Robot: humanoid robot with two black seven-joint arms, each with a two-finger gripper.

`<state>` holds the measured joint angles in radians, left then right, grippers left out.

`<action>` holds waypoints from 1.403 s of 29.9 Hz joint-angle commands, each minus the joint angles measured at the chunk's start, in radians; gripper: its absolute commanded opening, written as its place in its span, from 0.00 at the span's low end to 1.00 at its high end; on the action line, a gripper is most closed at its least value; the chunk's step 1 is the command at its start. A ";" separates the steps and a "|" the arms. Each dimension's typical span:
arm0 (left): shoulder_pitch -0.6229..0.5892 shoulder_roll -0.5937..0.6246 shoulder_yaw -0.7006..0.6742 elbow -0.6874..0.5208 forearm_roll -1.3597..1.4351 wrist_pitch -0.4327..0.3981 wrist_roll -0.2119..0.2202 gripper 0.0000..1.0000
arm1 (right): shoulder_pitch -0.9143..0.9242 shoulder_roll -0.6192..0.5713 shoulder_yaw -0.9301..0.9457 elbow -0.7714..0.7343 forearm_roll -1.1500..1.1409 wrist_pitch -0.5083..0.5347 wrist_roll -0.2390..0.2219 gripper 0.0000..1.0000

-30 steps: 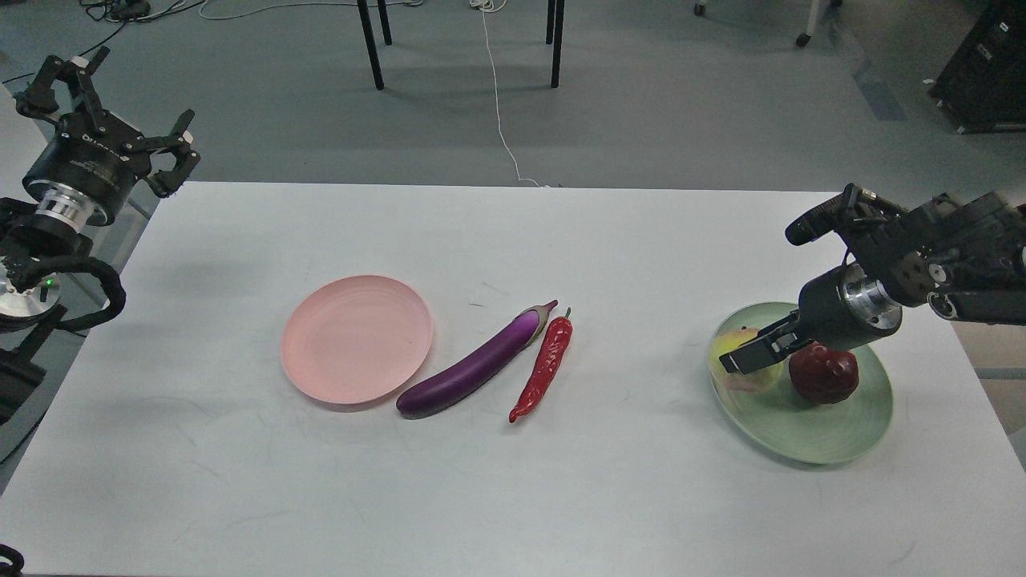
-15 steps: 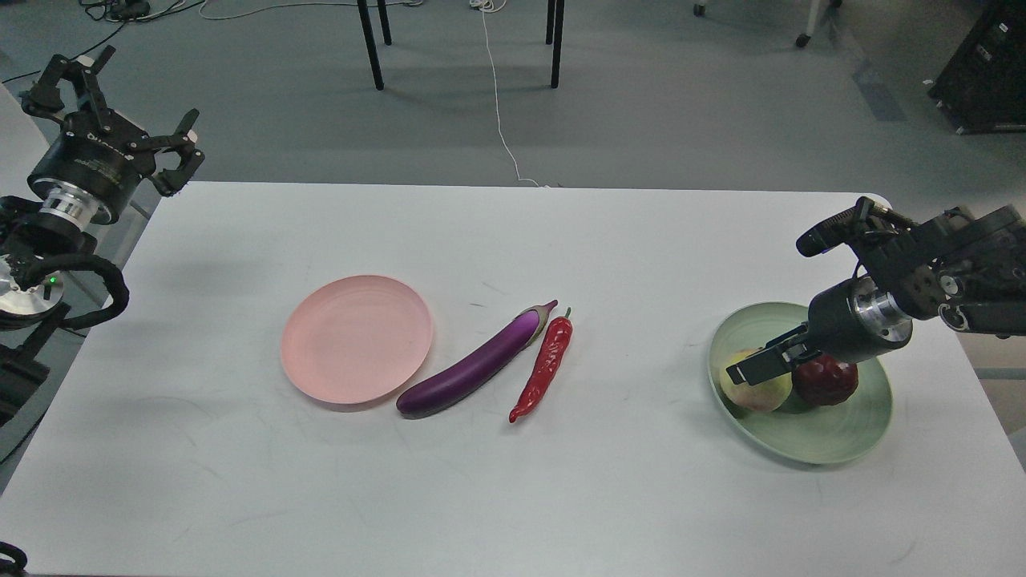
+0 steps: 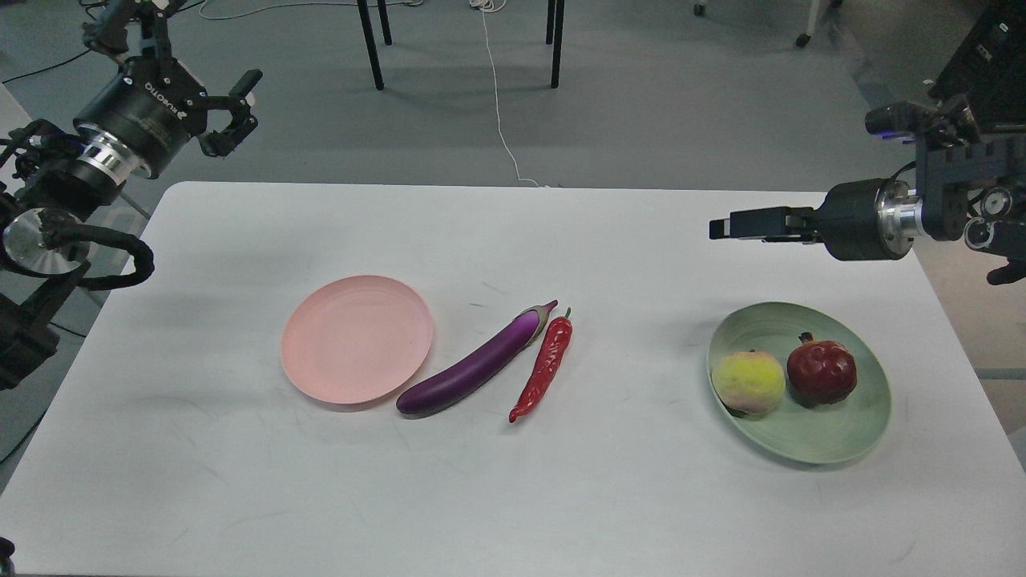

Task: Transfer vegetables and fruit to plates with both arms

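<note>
1. Fruit half looks done: peach [image 3: 749,382] and pomegranate [image 3: 822,371] sit side by side, touching or nearly so, inside the green plate [image 3: 834,445] at near right.
2. Right gripper [image 3: 720,227] hovers above the table beyond that plate, holding nothing. It is seen edge-on, so I cannot tell how far its fingers are parted.
3. Vegetables not yet moved: eggplant [image 3: 477,366] lies diagonally on the table, its near end just beside the empty pink plate [image 3: 357,338]; chili pepper [image 3: 546,368] lies alongside to its right. Short carry, probably why the pink plate sits there.
4. Left gripper [image 3: 192,76] is raised off the far-left corner, prongs spread wide, empty, well apart from the vegetables.
5. White table [image 3: 513,497], lightly scuffed. Grey floor beyond, with black furniture legs [image 3: 370,48] and a white cable [image 3: 498,104].
</note>
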<state>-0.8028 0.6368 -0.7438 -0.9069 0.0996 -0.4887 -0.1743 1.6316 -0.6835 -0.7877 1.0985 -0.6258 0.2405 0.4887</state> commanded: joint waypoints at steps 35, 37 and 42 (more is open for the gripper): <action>0.008 -0.279 0.489 -0.261 2.065 0.305 0.001 0.83 | -0.983 -0.159 1.211 -0.246 0.824 0.248 0.000 0.97; 0.013 -0.298 0.491 -0.230 2.066 0.305 0.004 0.78 | -0.995 -0.159 1.213 -0.246 0.824 0.248 0.000 0.97; 0.013 -0.331 0.517 -0.181 2.068 0.305 0.004 0.70 | -1.001 -0.160 1.214 -0.244 0.824 0.248 0.000 0.97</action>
<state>-0.7899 0.3201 -0.2515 -1.1047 2.1670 -0.1841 -0.1702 0.6334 -0.8423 0.4245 0.8533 0.1980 0.4888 0.4887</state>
